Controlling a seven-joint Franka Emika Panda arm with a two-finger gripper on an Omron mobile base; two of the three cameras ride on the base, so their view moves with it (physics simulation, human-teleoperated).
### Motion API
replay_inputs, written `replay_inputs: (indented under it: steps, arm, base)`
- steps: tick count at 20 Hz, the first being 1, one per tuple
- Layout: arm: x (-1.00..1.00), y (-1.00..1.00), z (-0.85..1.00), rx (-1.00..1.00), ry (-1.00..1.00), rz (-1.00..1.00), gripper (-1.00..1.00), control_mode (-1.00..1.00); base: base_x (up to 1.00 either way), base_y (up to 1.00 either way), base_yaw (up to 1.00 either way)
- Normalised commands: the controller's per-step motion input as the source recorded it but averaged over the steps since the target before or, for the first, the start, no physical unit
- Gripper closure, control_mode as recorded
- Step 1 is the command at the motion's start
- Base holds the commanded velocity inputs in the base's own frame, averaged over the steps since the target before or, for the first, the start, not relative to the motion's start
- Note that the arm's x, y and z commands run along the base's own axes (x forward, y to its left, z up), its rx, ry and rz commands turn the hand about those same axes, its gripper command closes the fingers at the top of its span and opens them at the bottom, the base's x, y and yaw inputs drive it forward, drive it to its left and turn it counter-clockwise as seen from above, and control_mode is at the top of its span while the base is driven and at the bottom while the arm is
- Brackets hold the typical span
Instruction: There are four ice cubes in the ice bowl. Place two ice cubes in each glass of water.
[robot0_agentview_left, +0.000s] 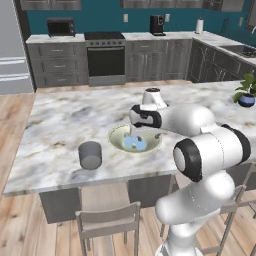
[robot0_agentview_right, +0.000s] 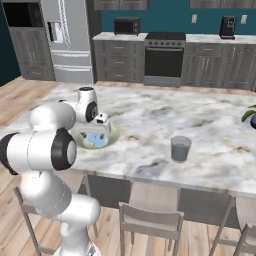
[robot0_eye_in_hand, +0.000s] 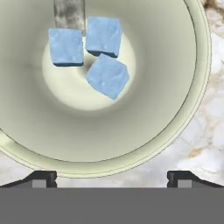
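The pale yellow-green ice bowl (robot0_agentview_left: 116, 135) (robot0_agentview_right: 114, 134) (robot0_eye_in_hand: 175, 87) sits on the marble island near its front edge. Three pale-blue ice cubes (robot0_eye_in_hand: 107, 75) (robot0_agentview_left: 135, 144) (robot0_agentview_right: 95, 140) lie close together at its bottom. A grey patch at the top of the hand view is unclear. My gripper (robot0_eye_in_hand: 113, 178) (robot0_agentview_left: 134, 131) (robot0_agentview_right: 100, 131) hangs just above the bowl, pointing down, open, with nothing between its fingers. One grey glass of water (robot0_agentview_left: 90, 154) stands left of the bowl. Another glass of water (robot0_agentview_right: 180, 148) stands to the bowl's right.
A plant in a blue pot (robot0_agentview_left: 246, 99) stands at the island's far right. Chairs (robot0_agentview_left: 109, 220) (robot0_agentview_right: 150, 220) are tucked under the front edge. My own arm blocks the counter right of the bowl in the left base view. Stove and cabinets line the back wall.
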Motion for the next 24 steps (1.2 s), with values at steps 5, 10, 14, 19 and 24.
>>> replay_inputs:
  steps: [5, 10, 14, 19, 24]
  arm:
    - [0.31, 0.0, -0.31, 0.0, 0.0, 0.02, -1.0, -1.0]
    - [0.37, 0.06, -0.32, -0.01, 0.02, 0.04, -1.0, -1.0]
    - [0.28, 0.07, -0.24, -0.02, 0.0, 0.07, -1.0, -1.0]
    - [0.24, 0.01, -0.33, -0.01, 0.01, 0.07, -1.0, -1.0]
    - [0.34, 0.1, -0.25, 0.0, 0.0, 0.03, -1.0, -1.0]
  base:
    - [0.0, 0.0, 0.0]
    - [0.0, 0.0, 0.0]
    - [0.0, 0.0, 0.0]
    - [0.0, 0.0, 0.0]
    - [0.0, 0.0, 0.0]
